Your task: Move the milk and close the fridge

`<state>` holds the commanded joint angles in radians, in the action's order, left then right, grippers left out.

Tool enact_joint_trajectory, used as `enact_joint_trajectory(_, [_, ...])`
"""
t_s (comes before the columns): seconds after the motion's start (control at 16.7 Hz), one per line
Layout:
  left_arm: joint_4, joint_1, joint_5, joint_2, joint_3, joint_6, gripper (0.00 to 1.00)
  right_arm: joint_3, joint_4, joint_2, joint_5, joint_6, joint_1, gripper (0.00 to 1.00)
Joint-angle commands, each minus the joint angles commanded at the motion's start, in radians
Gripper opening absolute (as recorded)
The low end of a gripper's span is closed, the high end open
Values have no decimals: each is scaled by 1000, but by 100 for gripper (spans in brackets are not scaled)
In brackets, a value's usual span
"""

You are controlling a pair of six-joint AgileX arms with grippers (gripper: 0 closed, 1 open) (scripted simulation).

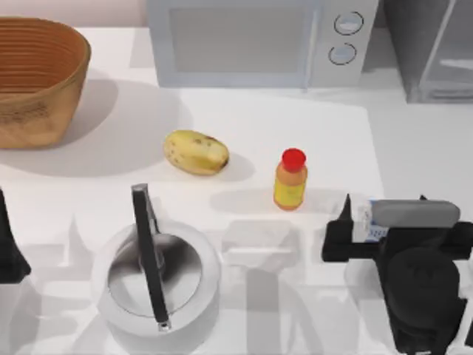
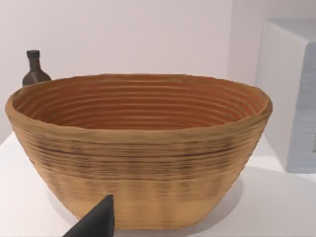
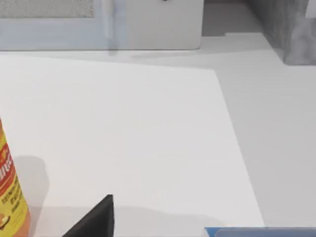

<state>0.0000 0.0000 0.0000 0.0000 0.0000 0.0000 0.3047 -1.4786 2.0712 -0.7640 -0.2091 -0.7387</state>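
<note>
My left arm sits parked at the table's left edge; I cannot tell its fingers' state. Toward the right, the yellow bottle with a red cap stands just left of my right gripper. That gripper's black fingers straddle the small white carton of milk with blue lettering; whether they clamp it I cannot tell. The large grey boxy fridge stands well beyond the gripper at the far right corner.

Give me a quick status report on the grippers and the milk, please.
Right gripper around the milk, near table's right edge. Left arm parked at left edge. Fridge far right; yellow bottle beside the milk.
</note>
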Motion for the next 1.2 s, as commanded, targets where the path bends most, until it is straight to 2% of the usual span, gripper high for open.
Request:
enact_joint_trajectory(0.78, [0, 0, 0, 0, 0, 0, 100, 0, 0, 0, 0, 0, 0, 2])
enact_joint_trajectory(1.2, [0, 0, 0, 0, 0, 0, 100, 0, 0, 0, 0, 0, 0, 0])
